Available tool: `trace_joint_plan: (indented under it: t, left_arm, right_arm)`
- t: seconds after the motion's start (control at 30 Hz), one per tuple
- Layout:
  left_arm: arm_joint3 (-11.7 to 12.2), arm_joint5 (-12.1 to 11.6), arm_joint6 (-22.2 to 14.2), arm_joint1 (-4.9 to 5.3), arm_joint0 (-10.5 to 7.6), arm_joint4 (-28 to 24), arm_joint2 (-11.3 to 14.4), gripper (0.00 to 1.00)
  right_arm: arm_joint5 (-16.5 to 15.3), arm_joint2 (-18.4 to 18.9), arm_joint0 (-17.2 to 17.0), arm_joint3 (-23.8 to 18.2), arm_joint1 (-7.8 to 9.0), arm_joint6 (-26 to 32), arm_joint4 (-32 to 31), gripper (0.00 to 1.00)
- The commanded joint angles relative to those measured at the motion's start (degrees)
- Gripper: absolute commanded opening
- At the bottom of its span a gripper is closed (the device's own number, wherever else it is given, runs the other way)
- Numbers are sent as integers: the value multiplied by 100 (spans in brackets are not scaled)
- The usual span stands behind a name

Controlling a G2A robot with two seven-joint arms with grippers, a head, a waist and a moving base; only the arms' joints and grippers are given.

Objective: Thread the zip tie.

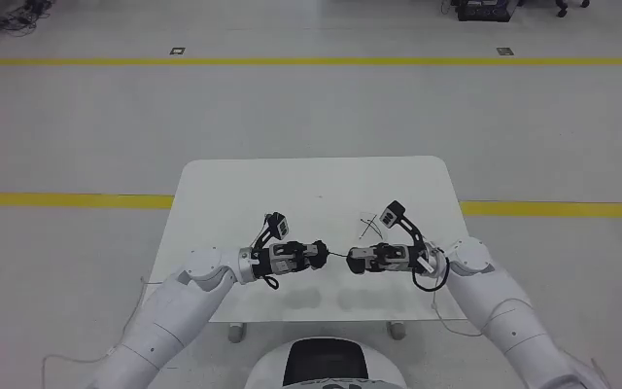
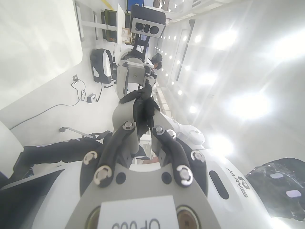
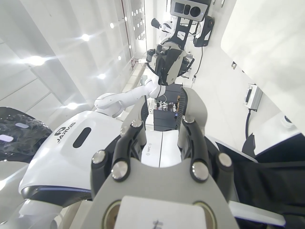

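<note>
Left hand (image 1: 322, 256), grip we cannot tell; right hand (image 1: 351, 260) at its 3 o'clock, spread. Zip tie (image 1: 336, 255) between them could slip or miss if we misalign.

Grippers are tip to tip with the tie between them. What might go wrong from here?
1. The zip tie is thin and bridges a short gap; slight misalignment may make it miss or buckle.
2. Left gripper and right gripper sit close together, so any advance risks a collision.
</note>
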Motion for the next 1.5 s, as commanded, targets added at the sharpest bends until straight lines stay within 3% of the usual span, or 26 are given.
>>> trace_joint_plan:
  t: [0.0,0.63,1.47]
  left_arm:
    - [0,0,0,0,0,0,0,0]
    - [0,0,0,0,0,0,0,0]
    - [0,0,0,0,0,0,0,0]
  right_arm:
    - [0,30,-18,-22,-15,-1,-36,24]
    - [0,370,-221,-151,-142,-41,-281,10]
    - [0,552,-259,-136,-287,74,-401,8]
